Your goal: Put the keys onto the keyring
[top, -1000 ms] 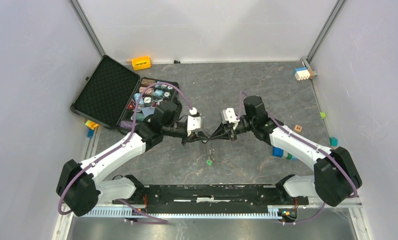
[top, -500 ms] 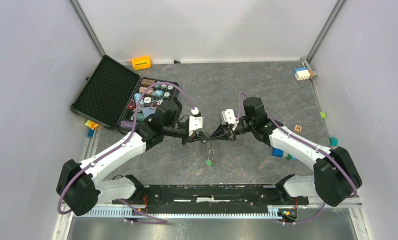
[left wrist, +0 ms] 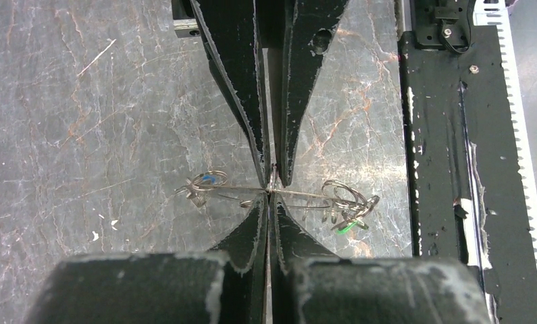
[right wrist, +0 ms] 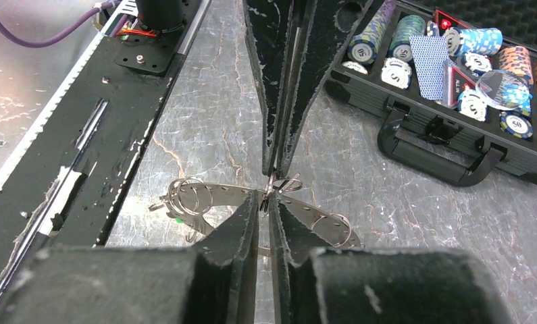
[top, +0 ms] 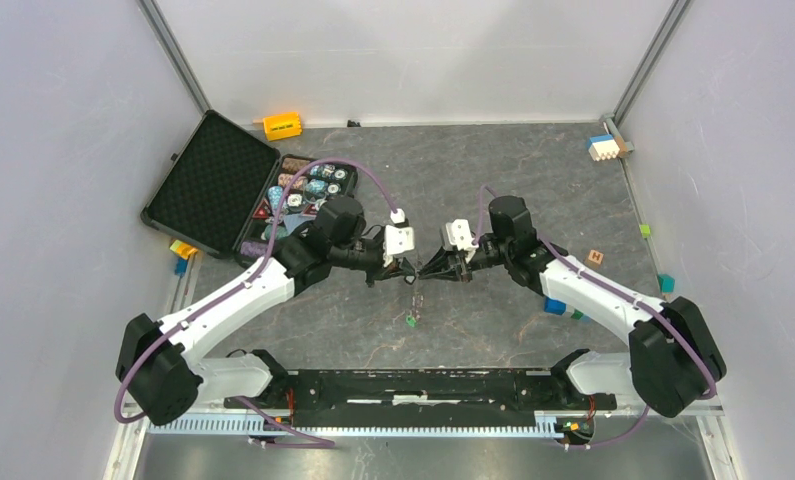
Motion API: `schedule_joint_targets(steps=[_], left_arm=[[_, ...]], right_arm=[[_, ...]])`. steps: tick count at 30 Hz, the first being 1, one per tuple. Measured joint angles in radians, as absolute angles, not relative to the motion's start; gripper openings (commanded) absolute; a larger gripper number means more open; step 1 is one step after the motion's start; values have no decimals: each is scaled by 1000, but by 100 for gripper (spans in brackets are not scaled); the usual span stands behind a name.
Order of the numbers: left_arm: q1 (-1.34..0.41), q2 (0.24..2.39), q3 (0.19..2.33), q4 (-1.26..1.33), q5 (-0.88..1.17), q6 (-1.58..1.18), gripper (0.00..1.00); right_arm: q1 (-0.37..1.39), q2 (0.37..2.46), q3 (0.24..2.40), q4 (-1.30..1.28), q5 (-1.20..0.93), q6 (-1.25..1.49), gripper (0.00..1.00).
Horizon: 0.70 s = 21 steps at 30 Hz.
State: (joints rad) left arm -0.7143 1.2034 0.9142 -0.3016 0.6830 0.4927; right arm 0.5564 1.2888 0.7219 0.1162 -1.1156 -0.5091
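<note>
A grey, marble-patterned surface point(top: 493, 170) lies between plain pale walls point(top: 403, 50). At its 10 o'clock an open black case point(top: 208, 185) holds coloured poker chips point(top: 308, 190), and a small orange block point(top: 282, 125) sits at 11 o'clock. The white left arm point(top: 243, 295) and white right arm point(top: 593, 285) reach inward and meet tip to tip at the centre.

The left gripper point(top: 409, 270) is clamped on the flat grey metal keyring point(right wrist: 221, 194), which is held off the surface. The right gripper point(top: 425, 270) has its fingers nearly together at the same spot, and it is unclear whether they grip.

A green-headed key point(top: 411, 321) hangs at the keyring's 6 o'clock, with a blue-headed key point(left wrist: 208, 179) on the opposite side.
</note>
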Motion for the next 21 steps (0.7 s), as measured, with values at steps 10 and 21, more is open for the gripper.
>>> schedule_joint_targets(steps=[10, 21], left_arm=[[-738, 1210, 940, -357, 629, 516, 2], [-761, 1210, 940, -365, 599, 522, 2]], right_arm=[[556, 1262, 723, 89, -1115, -513, 28], [556, 1261, 731, 126, -1116, -442, 26]])
